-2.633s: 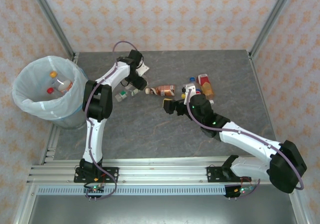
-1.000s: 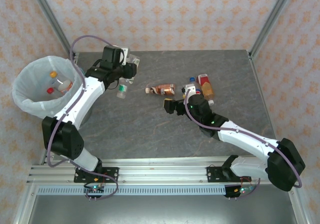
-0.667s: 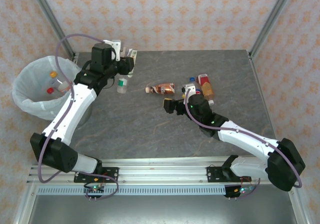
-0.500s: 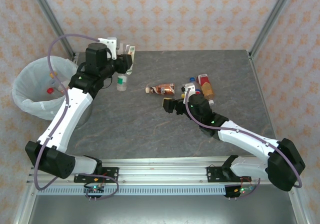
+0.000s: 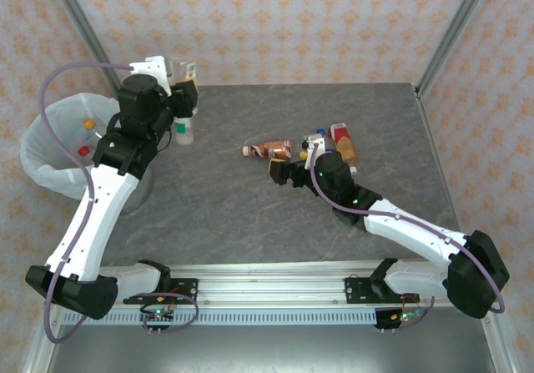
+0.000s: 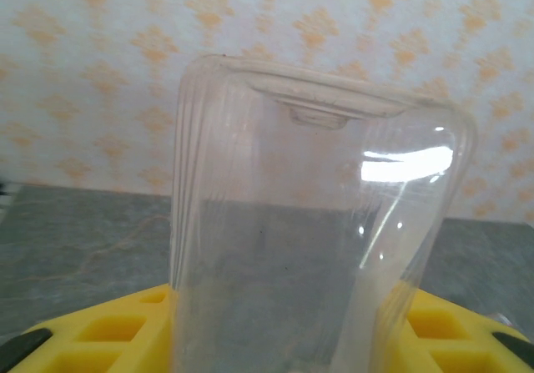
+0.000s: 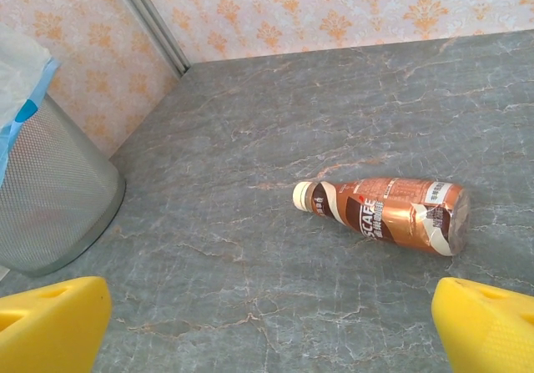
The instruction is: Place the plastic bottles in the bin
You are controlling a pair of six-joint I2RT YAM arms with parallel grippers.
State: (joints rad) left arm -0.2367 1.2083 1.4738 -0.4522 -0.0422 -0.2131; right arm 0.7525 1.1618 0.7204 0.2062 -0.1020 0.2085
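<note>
Meanwhile left tool [image 5: 185, 96] carried bottle [image 5: 183, 131] toward bin [image 5: 33, 152].

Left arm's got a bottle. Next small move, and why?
Probably shift the left gripper leftward until it hangs above the open bin, before any release. Its jaws are shut on the clear bottle. In the top view that bottle appears over the table, right of the bin's rim, so letting go now would likely miss.
</note>
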